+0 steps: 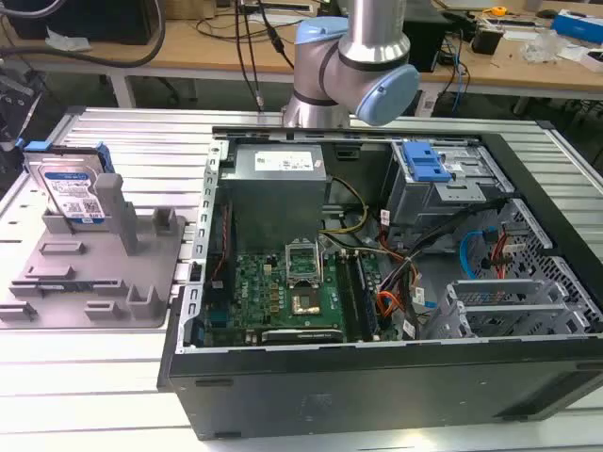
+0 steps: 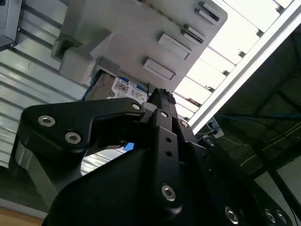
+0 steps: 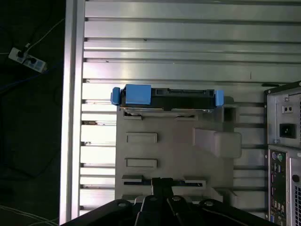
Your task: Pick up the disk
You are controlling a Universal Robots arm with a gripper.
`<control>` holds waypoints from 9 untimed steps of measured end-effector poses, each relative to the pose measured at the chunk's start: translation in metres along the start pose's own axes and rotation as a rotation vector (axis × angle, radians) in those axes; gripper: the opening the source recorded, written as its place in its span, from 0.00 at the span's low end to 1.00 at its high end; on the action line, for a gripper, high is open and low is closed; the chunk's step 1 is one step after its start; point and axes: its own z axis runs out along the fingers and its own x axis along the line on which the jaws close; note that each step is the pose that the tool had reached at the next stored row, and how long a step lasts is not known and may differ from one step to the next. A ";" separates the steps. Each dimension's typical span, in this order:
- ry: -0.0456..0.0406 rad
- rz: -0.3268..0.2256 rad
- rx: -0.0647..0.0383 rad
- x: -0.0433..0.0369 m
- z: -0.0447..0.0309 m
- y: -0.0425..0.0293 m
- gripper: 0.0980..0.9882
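The disk (image 1: 71,188) stands upright on edge at the back of the grey fixture (image 1: 94,282), at the exterior view's left, its white-and-blue label facing front and blue rails on its sides. In the first wrist view I look down on the disk (image 3: 167,96) edge-on, with the fixture (image 3: 178,155) beneath me. My gripper (image 3: 162,183) hangs above the fixture near the disk, apart from it and holding nothing. In the second wrist view the black gripper (image 2: 160,96) stands in front of the disk's label (image 2: 124,89).
An open computer case (image 1: 377,377) lies at the exterior view's right of the fixture, with a drive cage and its blue latch (image 1: 426,162) inside. The case's rear panel (image 3: 284,155) is close beside the fixture. The slatted table's edge (image 3: 70,117) drops to a floor with cables.
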 end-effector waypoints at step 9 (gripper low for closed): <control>0.0001 0.000 0.000 0.0000 0.0000 0.0000 0.01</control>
